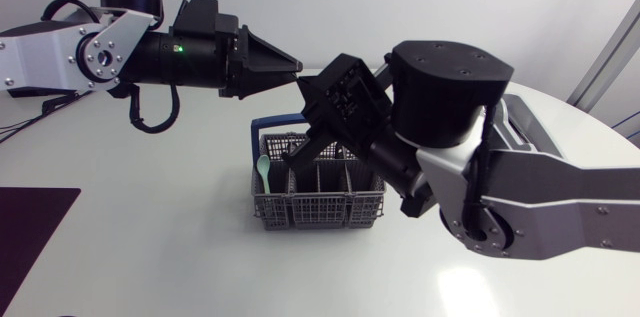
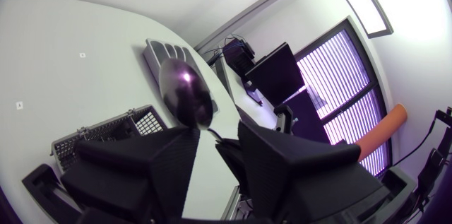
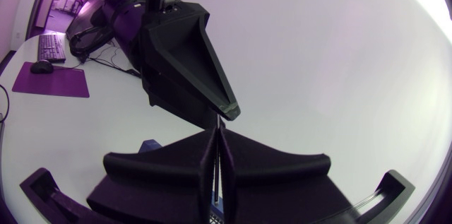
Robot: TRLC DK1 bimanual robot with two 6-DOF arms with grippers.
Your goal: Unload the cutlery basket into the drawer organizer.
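A dark metal spoon [image 2: 185, 90] stands with its bowl up in front of the left wrist camera. Its neck runs down between my left gripper's [image 2: 212, 155] fingers, which stand open with a light gap showing beside it. My right gripper [image 3: 216, 155] is shut on the spoon's thin handle from below, tip to tip with the left gripper [image 3: 227, 113]. In the head view both meet above the grey cutlery basket [image 1: 320, 219], left gripper [image 1: 296, 62] over right gripper [image 1: 308, 85]. A mint spoon [image 1: 263, 169] stands in the basket. The grey drawer organizer [image 2: 166, 49] lies beyond the basket [image 2: 106, 136].
The basket has a blue handle [image 1: 270, 122] at its far side. A dark mat [image 1: 30, 232] lies at the table's left front corner. The right arm's bulky links [image 1: 450, 107] hang over the table right of the basket.
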